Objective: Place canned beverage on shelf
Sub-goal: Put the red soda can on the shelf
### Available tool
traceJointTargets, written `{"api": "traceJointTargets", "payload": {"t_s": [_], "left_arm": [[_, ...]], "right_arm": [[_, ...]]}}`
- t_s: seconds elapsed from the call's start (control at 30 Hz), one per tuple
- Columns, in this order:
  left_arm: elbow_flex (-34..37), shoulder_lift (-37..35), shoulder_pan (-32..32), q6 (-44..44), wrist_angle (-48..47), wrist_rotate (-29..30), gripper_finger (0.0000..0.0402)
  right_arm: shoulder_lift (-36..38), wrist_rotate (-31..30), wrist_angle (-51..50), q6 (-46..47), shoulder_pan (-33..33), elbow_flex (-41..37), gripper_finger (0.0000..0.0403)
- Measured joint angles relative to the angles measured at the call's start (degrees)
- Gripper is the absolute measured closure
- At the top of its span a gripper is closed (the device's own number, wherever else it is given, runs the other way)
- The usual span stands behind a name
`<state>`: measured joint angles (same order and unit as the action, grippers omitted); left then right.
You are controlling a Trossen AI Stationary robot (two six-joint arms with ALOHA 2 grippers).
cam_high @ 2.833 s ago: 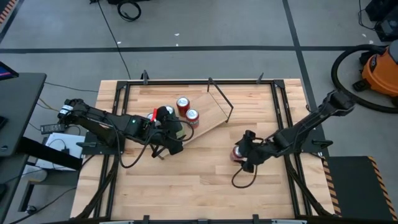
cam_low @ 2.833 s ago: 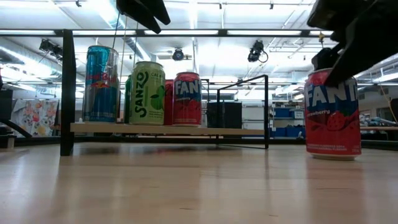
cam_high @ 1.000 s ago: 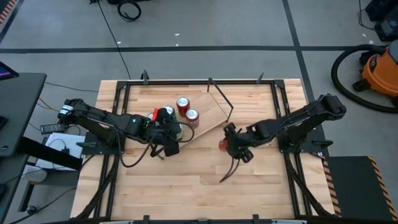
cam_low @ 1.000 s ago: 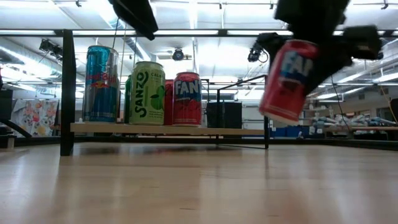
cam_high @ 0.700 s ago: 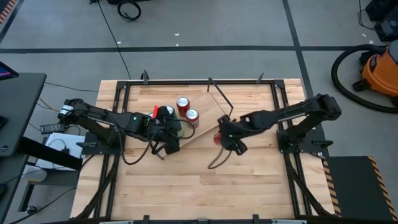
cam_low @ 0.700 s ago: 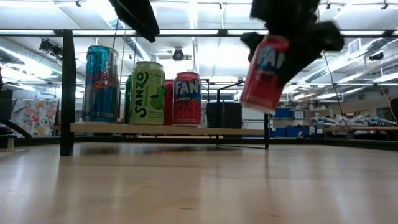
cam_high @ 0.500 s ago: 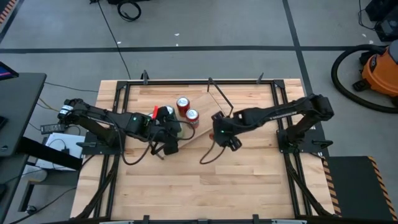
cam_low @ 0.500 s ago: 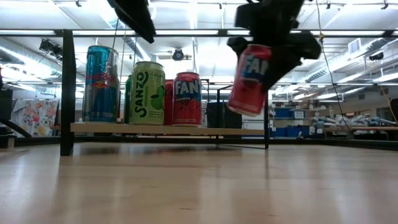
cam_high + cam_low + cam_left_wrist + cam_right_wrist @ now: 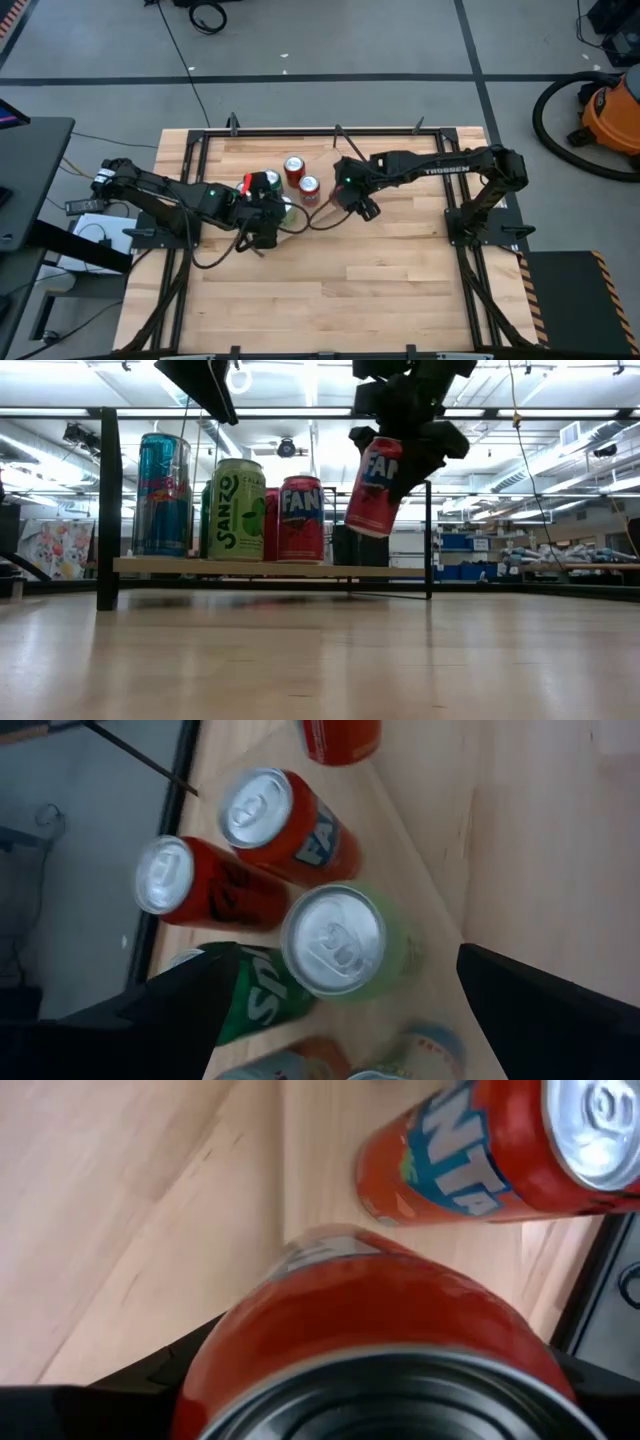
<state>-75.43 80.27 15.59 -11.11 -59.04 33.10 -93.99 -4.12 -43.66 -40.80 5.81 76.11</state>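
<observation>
The canned beverage [image 9: 374,488], a red Fanta can, hangs tilted above the right part of the shelf [image 9: 270,568], with my right gripper [image 9: 352,198] shut on it. The shelf is a light wood plank set slantwise on a black frame above the table [image 9: 330,290]. On its left part stand a blue can [image 9: 162,495], a green can [image 9: 236,508] and a red Fanta can [image 9: 301,518]. My left gripper [image 9: 267,227] hovers open above these cans, and its fingers [image 9: 150,1010] stand wide on either side of the green can's top [image 9: 335,940] without touching it. My right gripper pinches the can's upper part [image 9: 388,452] between its two fingers, one on each side of the can's wall. The fingers slant down from above. The can is lifted clear over the shelf, tilted, its bottom swung toward the standing cans.
A thin black rod bracket [image 9: 352,158] stands at the shelf's far right end, close to my right gripper. A second Fanta can [image 9: 490,1150] stands just beyond the held one. A cable [image 9: 315,222] trails from the right arm. The near half of the tabletop [image 9: 330,290] is bare wood.
My right gripper has carried the can toward the table's left and far edges and a little upward, from over the bare table to over the shelf's right part. The can stays tilted and clear. My left gripper has rolled slightly in place.
</observation>
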Motion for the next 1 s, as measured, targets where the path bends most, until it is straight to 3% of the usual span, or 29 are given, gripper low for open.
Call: {"api": "traceJointTargets", "payload": {"t_s": [0.6,1.0], "left_arm": [[0.0,-10.8,0.0,-0.1,0.4,0.3,0.0015],[0.0,-10.7,0.0,0.3,0.1,0.3,0.0015]], "right_arm": [[-13.8,1.5,-12.1,-5.6,5.1,16.5,0.0080],[-15.8,5.4,-12.0,-8.6,9.7,16.9,0.0080]]}}
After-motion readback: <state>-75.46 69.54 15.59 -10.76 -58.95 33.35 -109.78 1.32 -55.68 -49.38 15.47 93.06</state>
